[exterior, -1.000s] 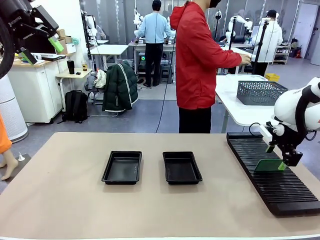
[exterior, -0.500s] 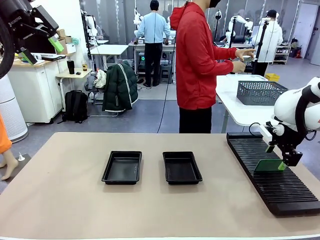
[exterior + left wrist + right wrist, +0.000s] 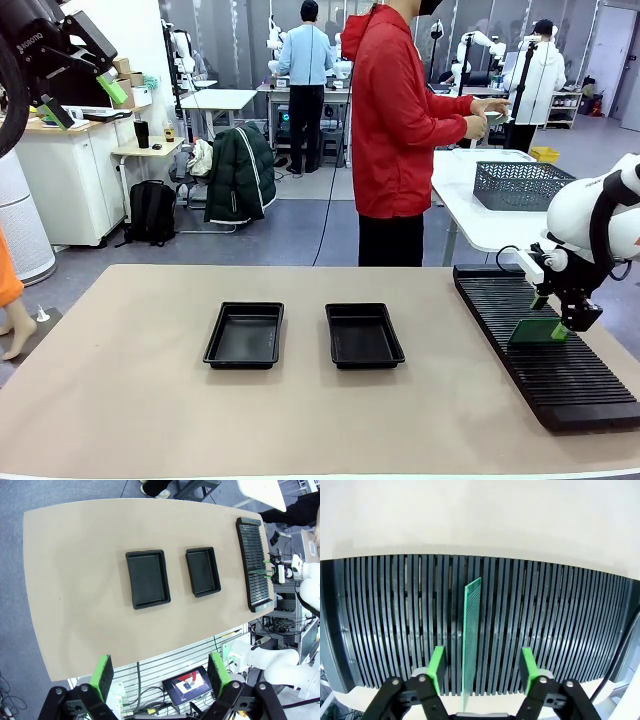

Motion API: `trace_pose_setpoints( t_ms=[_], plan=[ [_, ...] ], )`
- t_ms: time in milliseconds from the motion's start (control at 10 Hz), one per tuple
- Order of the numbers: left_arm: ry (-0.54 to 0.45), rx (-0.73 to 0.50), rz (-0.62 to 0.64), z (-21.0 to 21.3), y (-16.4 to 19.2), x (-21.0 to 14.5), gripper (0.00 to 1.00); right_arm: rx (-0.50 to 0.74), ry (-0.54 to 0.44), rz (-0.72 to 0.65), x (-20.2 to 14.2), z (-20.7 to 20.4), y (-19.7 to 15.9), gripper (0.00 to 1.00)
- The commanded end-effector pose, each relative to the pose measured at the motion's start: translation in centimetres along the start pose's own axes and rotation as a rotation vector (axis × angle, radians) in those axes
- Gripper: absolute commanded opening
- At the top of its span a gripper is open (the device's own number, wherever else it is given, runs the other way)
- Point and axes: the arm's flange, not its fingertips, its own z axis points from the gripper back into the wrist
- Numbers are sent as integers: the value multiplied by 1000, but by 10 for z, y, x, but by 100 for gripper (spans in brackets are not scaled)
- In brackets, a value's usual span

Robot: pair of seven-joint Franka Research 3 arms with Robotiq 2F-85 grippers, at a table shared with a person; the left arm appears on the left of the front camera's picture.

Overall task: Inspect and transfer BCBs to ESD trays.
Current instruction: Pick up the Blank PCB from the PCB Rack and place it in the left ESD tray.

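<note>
BCB (image 3: 538, 332), front view: one green board stands on edge in a slot of the black rack (image 3: 575, 385) at the right end of the bench (image 3: 130, 400). My right gripper (image 3: 558, 320) is down over its upper edge. Both ESD trays (image 3: 245, 335) lie empty mid-bench, well apart from the rack. My left gripper (image 3: 85, 100) is raised at upper left, jaws apart, holding nothing.

Left wrist view: seen from high above, the two trays lie side by side with the rack beyond them. The board shows as a thin green line in the rack, beside my right gripper. The left gripper's pads (image 3: 104, 674) stand wide apart around nothing.

Right wrist view: the board appears edge-on, upright between my right fingers (image 3: 437, 669). These stand apart with a gap on each side, and neither touches the board.

Handling, as judged: the board is thin, light and stiff, yet it is likely to flex or crack if levered against the slot walls. Its flat faces are probably smooth. The best hold is across both faces near the free upper edge, centred along its length, with a modest squeeze and then a straight lift along the slot.
</note>
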Motion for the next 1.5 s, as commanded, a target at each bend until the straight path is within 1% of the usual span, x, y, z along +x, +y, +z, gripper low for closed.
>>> trace_pose_setpoints(
  t_ms=[0,100,200,300,400,500,600,700,800,900,1000,1100,1200,1300,1400],
  plan=[
    [-3,0,-1,0,0,0,100,18,20,37,-4,2,4,68],
    [-3,0,-1,0,0,0,100,35,20,45,-5,1,4,61],
    [-3,0,-1,0,0,0,100,36,25,46,-5,0,3,58],
    [-3,0,-1,0,0,0,100,43,22,52,-6,-1,2,52],
    [-3,0,-1,0,0,0,100,52,25,55,-5,-1,1,50],
    [-3,0,-1,0,0,0,100,55,30,58,-5,0,1,44],
    [-3,0,-1,0,0,0,100,58,29,60,-5,1,1,42],
    [-3,0,-1,0,0,0,100,66,36,60,-4,1,1,36],
    [-3,0,-1,0,0,0,100,70,39,60,-4,2,2,35],
    [-3,0,-1,0,0,0,100,78,44,57,-4,3,2,29],
    [-3,0,-1,0,0,0,100,84,49,50,-4,4,2,28],
    [-3,0,-1,0,0,0,100,87,43,51,-3,4,2,23],
    [-3,0,-1,0,0,0,100,89,42,53,-2,4,2,22],
    [-3,0,-1,0,0,0,100,94,40,54,-1,5,2,17],
    [-3,0,-1,0,0,0,100,99,39,54,0,6,3,17]
  ],
)
